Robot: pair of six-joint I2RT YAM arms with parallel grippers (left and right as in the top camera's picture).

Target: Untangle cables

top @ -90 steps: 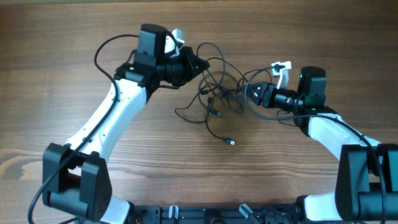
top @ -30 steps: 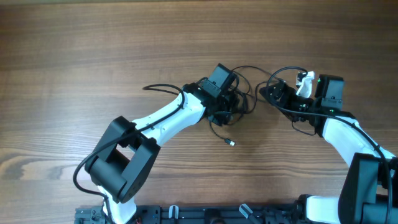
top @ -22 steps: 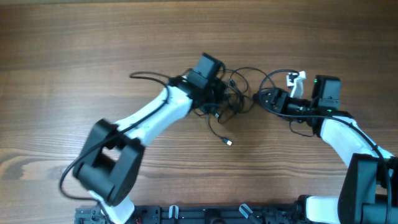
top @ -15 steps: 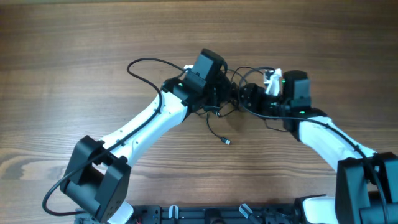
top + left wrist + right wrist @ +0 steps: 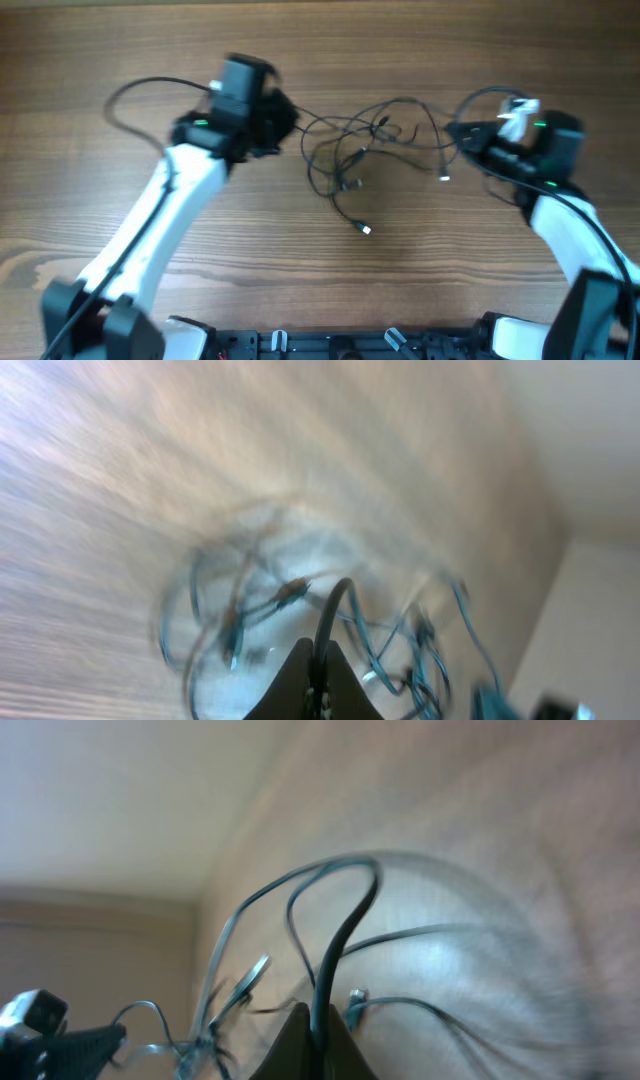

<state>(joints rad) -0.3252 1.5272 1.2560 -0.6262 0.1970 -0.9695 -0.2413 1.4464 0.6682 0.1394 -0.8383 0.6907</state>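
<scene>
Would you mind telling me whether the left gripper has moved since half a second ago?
Yes. The left gripper has pulled toward the picture's left, away from the silver-tipped plug lying on the table, stretching the cables out.

Wrist-view cables (image 5: 330, 610) heavily motion-blurred

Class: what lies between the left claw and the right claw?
The cables, a loose tangle strung from left claw to right claw over the wooden table; the overhead view shows it.
</scene>
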